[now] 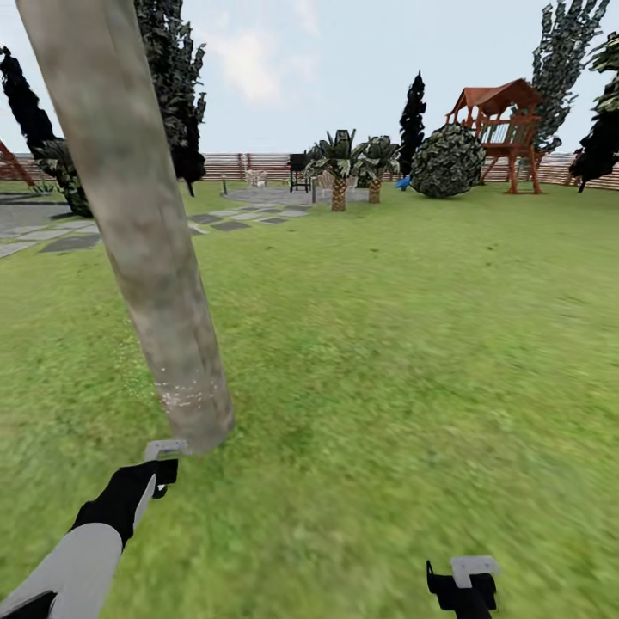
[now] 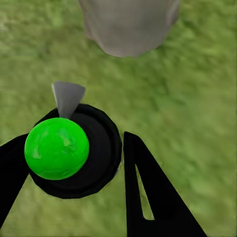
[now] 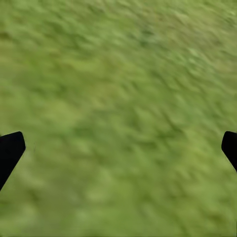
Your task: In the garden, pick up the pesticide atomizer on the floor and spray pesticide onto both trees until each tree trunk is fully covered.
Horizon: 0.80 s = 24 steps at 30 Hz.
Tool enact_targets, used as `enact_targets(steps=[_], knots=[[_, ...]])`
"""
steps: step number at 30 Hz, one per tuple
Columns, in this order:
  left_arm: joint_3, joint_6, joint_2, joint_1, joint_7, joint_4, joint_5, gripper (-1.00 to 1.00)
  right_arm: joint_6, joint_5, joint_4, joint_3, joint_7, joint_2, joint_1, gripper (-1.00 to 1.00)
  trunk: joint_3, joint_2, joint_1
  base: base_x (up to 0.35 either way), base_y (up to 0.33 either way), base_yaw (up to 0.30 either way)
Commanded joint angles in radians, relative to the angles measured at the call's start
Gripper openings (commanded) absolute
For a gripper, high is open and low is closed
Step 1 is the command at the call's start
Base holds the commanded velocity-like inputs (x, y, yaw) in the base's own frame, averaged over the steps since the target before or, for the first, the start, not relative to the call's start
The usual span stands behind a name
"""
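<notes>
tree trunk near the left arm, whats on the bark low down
A thin band of white specks sits on the tree trunk just above the grass. The trunk's far side is hidden.

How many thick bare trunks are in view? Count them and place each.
1: the tree trunk rises from the lawn just ahead of the left gripper. A second may stand outside the picture.
</notes>
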Motion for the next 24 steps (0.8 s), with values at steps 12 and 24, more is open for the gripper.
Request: enact_targets(steps=[12, 24], knots=[[-0.009, 0.203, -0.075, -0.139, -0.015, -0.100, -0.014, -1.00, -0.003, 0.011, 0.001, -0.008, -0.005, -0.009, -0.001, 1.00, -0.001, 0.000, 0.000, 0.000, 0.000, 0.136], [-0.156, 0.285, 0.015, -0.161, -0.062, -0.143, 0.051, -1.00, -0.003, 0.011, 0.001, -0.008, -0.004, -0.007, -0.001, 1.00, -0.001, 0.000, 0.000, 0.000, 0.000, 0.000]])
